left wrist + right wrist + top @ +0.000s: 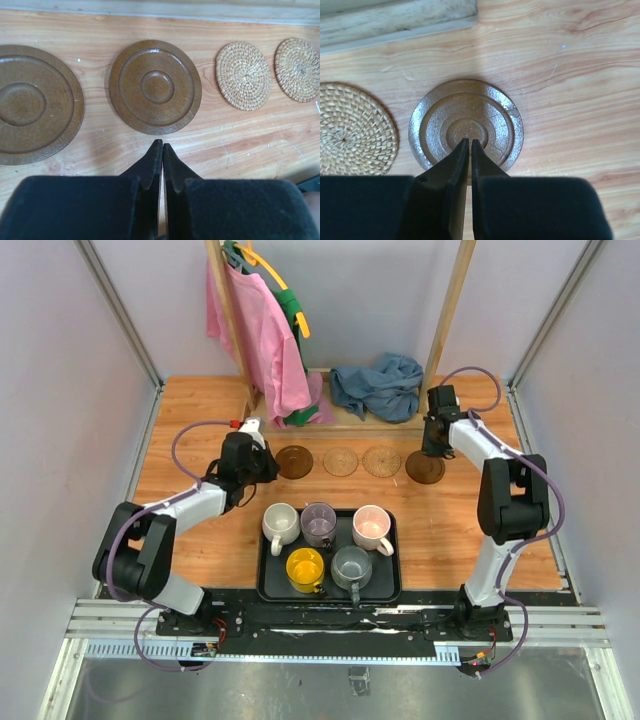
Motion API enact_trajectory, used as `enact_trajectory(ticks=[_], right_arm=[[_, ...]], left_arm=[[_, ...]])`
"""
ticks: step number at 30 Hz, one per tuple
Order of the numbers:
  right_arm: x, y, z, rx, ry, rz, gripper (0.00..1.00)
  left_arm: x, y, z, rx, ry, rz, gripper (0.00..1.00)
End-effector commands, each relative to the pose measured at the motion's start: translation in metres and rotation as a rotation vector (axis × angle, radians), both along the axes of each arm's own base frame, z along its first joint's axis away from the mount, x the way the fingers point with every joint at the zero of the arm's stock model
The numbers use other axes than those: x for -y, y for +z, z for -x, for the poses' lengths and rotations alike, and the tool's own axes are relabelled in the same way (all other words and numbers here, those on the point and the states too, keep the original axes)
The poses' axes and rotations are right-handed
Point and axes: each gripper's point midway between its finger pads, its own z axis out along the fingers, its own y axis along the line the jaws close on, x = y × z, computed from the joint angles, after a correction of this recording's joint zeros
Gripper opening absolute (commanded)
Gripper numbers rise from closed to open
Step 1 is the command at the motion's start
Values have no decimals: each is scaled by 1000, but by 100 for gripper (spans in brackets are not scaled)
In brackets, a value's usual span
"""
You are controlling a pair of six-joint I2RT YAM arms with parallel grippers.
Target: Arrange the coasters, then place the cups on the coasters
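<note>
Four coasters show in a row in the top view: dark brown (294, 461), tan woven (341, 460), tan woven (381, 461), dark brown (425, 468). The left wrist view adds another dark brown coaster (30, 105) at the far left, beside a dark one (155, 86) and two tan ones (243, 75). My left gripper (162, 145) is shut and empty, tips just short of the middle dark coaster. My right gripper (470, 141) is shut, tips over the centre of the right dark coaster (485, 107). Cream (280, 523), purple (318, 523), pink (371, 527), yellow (305, 568) and grey (351, 566) cups stand together.
All the cups stand in a black tray (392, 570) at the near middle. A wooden rack with a pink garment (262, 335) and a crumpled blue cloth (380, 385) stands at the back. A wooden ledge (395, 22) runs behind the coasters.
</note>
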Motion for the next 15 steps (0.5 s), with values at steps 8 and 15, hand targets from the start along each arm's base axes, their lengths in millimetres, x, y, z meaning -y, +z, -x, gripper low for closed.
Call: enact_trajectory(ticks=[8, 15], right_arm=[[8, 90, 21, 261, 39, -12, 35], [29, 138, 45, 492, -15, 48, 80]], left_arm=[[-31, 59, 9, 178, 99, -51, 6], [-59, 74, 32, 267, 192, -73, 6]])
